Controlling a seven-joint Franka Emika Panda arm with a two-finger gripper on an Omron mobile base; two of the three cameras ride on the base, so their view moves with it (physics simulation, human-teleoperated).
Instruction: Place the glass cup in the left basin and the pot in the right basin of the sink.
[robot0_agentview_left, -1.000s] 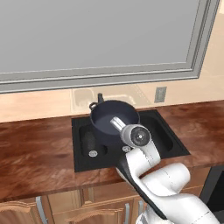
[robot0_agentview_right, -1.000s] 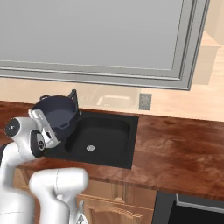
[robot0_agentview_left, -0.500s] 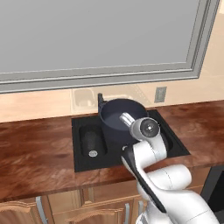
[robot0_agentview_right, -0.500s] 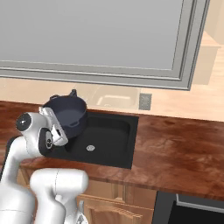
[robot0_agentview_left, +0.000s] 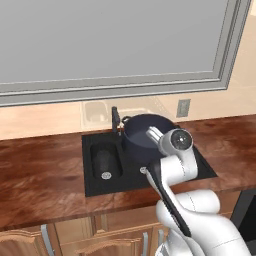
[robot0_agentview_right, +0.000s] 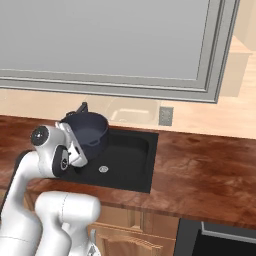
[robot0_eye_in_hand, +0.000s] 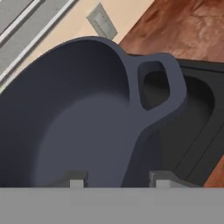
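My gripper (robot0_eye_in_hand: 117, 179) is shut on the rim of the dark blue-grey pot (robot0_eye_in_hand: 78, 118). The pot's wall stands between the two fingertips (robot0_eye_in_hand: 76, 179), and one loop handle (robot0_eye_in_hand: 155, 83) sits just beyond them. I hold the pot (robot0_agentview_left: 145, 131) in the air, slightly tilted, over the left part of the wider right basin (robot0_agentview_right: 127, 152) of the black sink (robot0_agentview_left: 200, 167). In the right base view the gripper (robot0_agentview_right: 80, 145) grips the near side of the pot (robot0_agentview_right: 89, 127). The smoky glass cup (robot0_agentview_left: 105, 160) stands in the narrow left basin (robot0_agentview_left: 116, 172).
The slim black faucet (robot0_agentview_left: 115, 120) rises behind the sink, just left of the pot. A wall outlet (robot0_agentview_left: 183, 107) sits on the beige backsplash. Brown wooden counter (robot0_agentview_right: 200, 170) runs on both sides of the sink, under a large framed window.
The arm has carried the pot to the right, from near the faucet and the basin divider to above the right basin. The grip has not changed.
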